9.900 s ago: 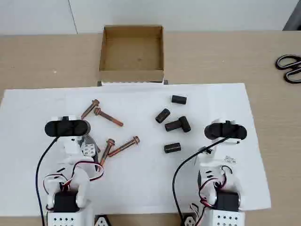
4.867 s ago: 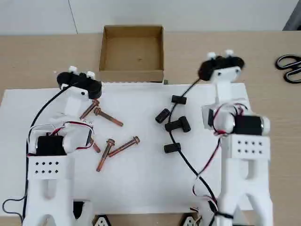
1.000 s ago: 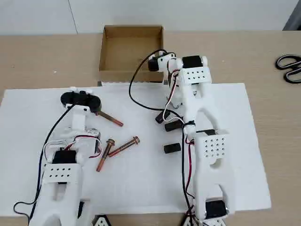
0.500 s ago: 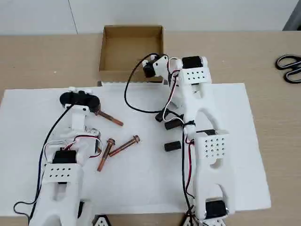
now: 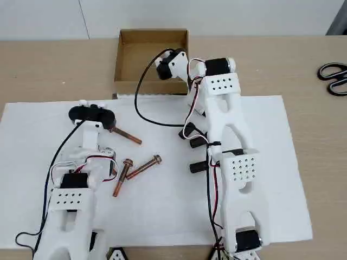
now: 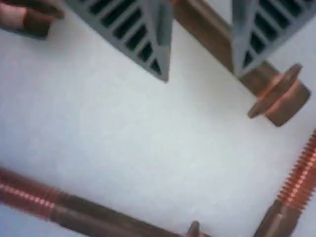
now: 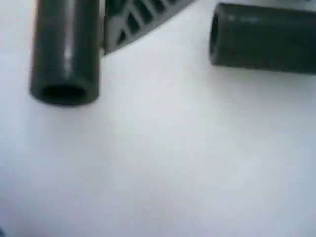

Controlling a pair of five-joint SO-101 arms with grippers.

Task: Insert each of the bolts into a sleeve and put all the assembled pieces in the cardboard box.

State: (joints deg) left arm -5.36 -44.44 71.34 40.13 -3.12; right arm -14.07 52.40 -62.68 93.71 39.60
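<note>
My left gripper (image 6: 200, 74) is down on the white paper, its grey fingers (image 6: 143, 34) open around a copper bolt (image 6: 279, 96) that still lies flat. Other bolts lie close by: one (image 5: 127, 135) just past that arm's wrist and two (image 5: 143, 167) nearer its base. My right gripper's grey finger (image 7: 133, 19) stands beside a black sleeve (image 7: 64, 54), with a second sleeve (image 7: 266, 37) farther off; this gripper is open and holds nothing. In the high view, sleeves (image 5: 198, 167) lie beside the outstretched right arm (image 5: 219, 86). The cardboard box (image 5: 153, 86) sits at the back.
White paper (image 5: 282, 135) covers the working area on the wooden table. Scissors (image 5: 333, 76) lie at the far right edge. The right arm's black cable (image 5: 143, 103) loops over the paper near the box's front wall.
Both arms have come out from folded poses near the front edge. In the last second the right wrist swung left toward the box; the left arm barely moved.
</note>
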